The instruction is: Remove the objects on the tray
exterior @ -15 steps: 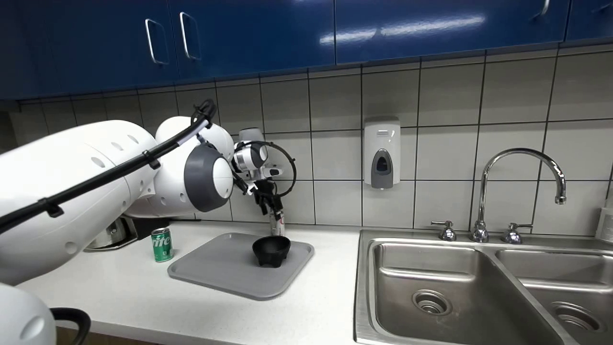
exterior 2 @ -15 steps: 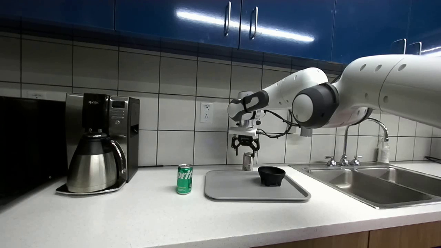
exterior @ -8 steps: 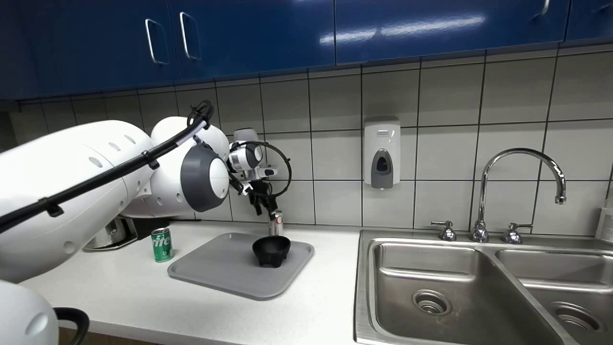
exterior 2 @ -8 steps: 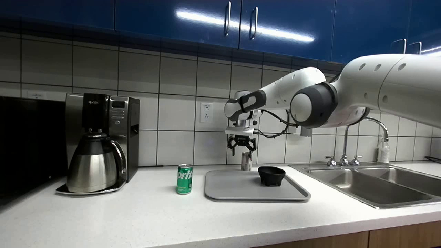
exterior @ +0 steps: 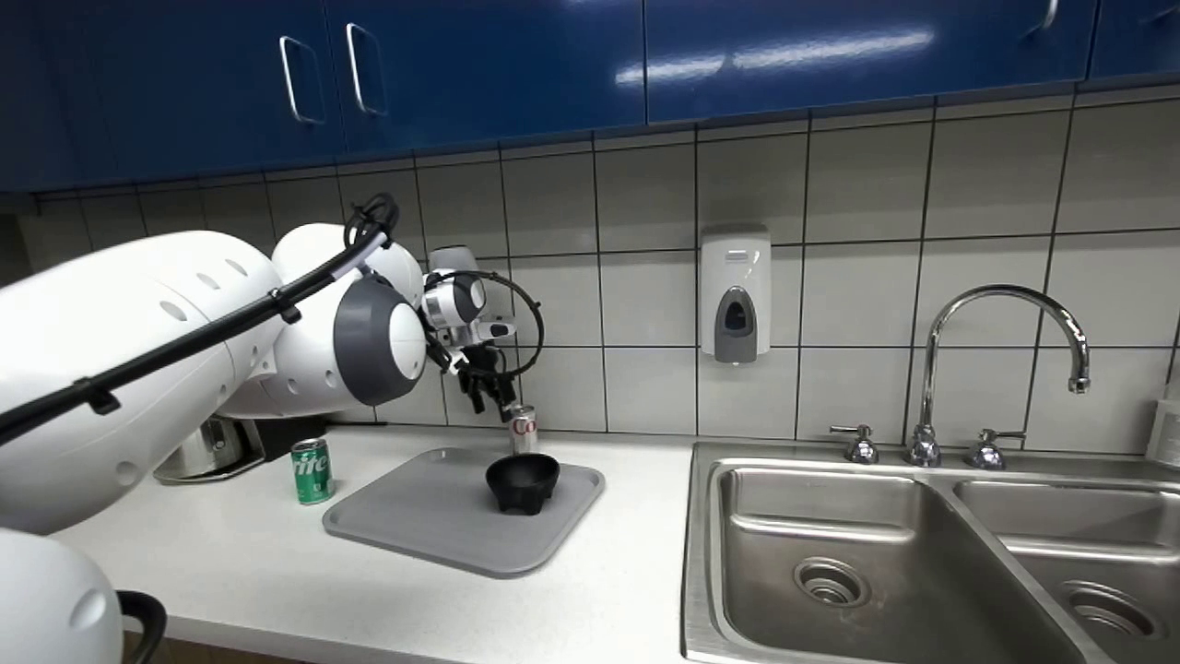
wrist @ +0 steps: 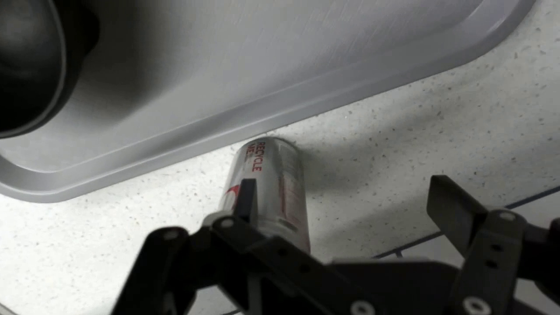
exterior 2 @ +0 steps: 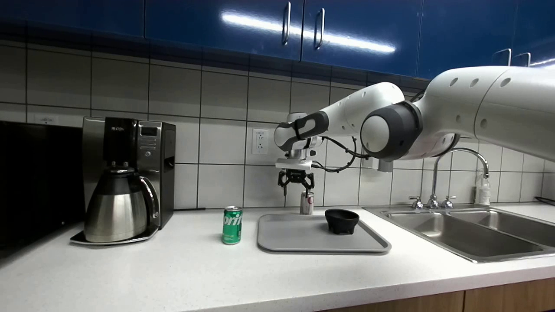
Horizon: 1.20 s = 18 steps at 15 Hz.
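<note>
- The black bowl [exterior 2: 341,222] sits on the tray [exterior 2: 295,236], the only task object left there; the green can [exterior 2: 232,227] stands beside the tray and the silver can [exterior 2: 307,205] just behind it, both upright on the bench [exterior 2: 173,273].
- The end effector [exterior 2: 296,191] hangs near the tray's rear edge, jaws spread wide, holding nothing.
- In the wrist view one jaw overlaps the silver can; whether they touch I cannot tell. A low sideways swing could topple that can onto the tray.
- The black bowl seems next: an off-centre grip could slip on its flared sides or drag the tray along.
</note>
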Each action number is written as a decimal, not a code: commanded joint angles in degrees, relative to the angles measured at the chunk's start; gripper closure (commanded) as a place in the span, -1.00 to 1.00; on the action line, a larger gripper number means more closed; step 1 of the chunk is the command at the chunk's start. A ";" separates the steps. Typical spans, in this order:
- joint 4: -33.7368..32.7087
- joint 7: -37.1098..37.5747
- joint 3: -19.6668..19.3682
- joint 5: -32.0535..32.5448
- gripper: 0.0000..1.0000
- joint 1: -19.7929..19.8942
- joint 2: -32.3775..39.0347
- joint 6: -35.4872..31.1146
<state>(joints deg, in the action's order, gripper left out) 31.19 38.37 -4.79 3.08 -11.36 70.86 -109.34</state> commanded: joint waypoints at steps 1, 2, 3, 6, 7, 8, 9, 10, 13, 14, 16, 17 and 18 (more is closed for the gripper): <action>1.28 -1.40 0.79 -0.28 -1.00 -1.12 -1.57 1.33; 1.49 -1.32 0.81 -0.30 -1.00 -1.53 -1.69 1.33; 1.61 -1.31 0.83 -0.32 -1.00 -1.86 -1.76 1.30; 2.10 -1.07 0.83 -0.37 -1.00 -2.75 -2.13 1.33; 2.22 -1.13 0.89 -0.43 -1.00 -2.94 -2.24 1.33; 2.35 -1.16 0.87 -0.39 -1.00 -3.17 -2.37 1.53; 2.41 -1.27 0.95 -0.44 -1.00 -3.31 -2.40 1.61; 2.46 -1.53 1.16 -0.58 -1.00 -3.43 -2.46 1.82; 0.20 -0.04 0.37 0.00 -1.00 -3.57 -0.04 -0.05; 0.21 -0.04 0.36 0.00 -1.00 -3.56 0.02 -0.05; 0.21 -0.04 0.35 0.00 -1.00 -3.52 0.06 -0.05; 0.21 -0.04 0.35 0.00 -1.00 -3.52 0.06 -0.05; 0.21 -0.12 0.40 0.03 -1.00 -3.72 0.04 -0.17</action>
<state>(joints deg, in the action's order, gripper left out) 31.41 38.33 -4.44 3.08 -14.88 70.95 -109.39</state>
